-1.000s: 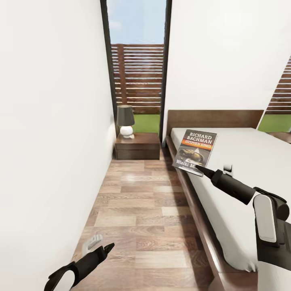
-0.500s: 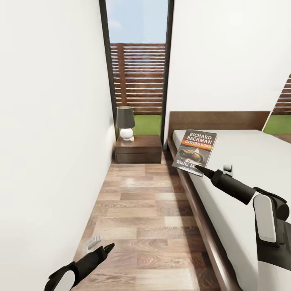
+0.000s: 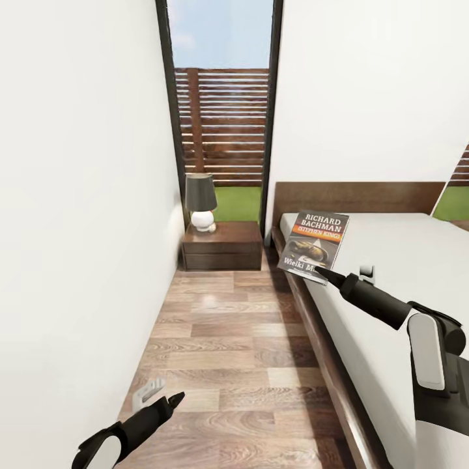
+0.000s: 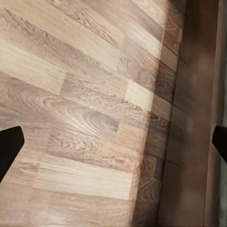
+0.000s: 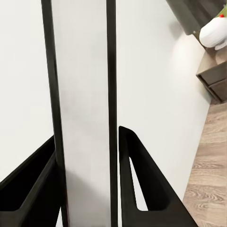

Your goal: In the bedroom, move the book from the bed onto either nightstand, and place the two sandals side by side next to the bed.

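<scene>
Right gripper [image 3: 324,276] pinching book [image 3: 314,245] upright; nightstand [image 3: 221,243] at 10 o'clock from it. Left gripper [image 3: 170,399] fingers spread, low.

Right pincer [image 3: 324,274] grips the book [image 3: 314,245] above the bed [image 3: 391,273].

Head camera looked forward-down along floor [image 3: 221,339] aisle. Left wrist camera faced floor [image 4: 85,118] beneath left hand. Right wrist camera sat close behind book [image 5: 85,113] edge, sharing nightstand [image 5: 215,75] [image 3: 221,244].
</scene>
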### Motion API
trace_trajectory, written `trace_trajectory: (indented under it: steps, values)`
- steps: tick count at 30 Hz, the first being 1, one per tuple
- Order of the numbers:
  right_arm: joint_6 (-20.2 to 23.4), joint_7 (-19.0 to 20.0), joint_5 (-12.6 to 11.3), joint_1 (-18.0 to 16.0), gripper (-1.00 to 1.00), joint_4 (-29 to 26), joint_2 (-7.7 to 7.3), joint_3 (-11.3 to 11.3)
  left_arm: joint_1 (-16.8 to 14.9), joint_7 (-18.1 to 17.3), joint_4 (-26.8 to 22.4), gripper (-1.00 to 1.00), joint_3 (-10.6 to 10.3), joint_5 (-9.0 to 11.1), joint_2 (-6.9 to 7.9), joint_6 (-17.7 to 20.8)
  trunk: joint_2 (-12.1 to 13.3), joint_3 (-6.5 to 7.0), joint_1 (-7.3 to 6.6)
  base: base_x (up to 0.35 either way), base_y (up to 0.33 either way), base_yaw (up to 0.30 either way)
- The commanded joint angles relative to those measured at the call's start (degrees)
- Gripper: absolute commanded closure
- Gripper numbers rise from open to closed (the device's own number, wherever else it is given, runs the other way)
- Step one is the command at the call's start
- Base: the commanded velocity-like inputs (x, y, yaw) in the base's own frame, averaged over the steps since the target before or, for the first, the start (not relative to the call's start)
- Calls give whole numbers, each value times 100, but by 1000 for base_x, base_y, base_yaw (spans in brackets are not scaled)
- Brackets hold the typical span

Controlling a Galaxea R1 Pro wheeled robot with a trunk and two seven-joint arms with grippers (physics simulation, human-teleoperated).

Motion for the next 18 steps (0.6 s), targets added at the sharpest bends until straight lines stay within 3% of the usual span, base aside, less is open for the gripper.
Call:
trace_trajectory:
  steps: [1, 18]
  values:
    - [37, 43, -15, -6, 100, 9, 1, -7, -3, 51, -9, -100, -13, 59, 7, 10, -3, -5, 3, 327, 0, 0]
    - [37, 39, -10, -73, 100, 507, -9, -16, -3, 51, -9, -100, -14, 59, 3, 10, -3, -5, 3, 327, 0, 0]
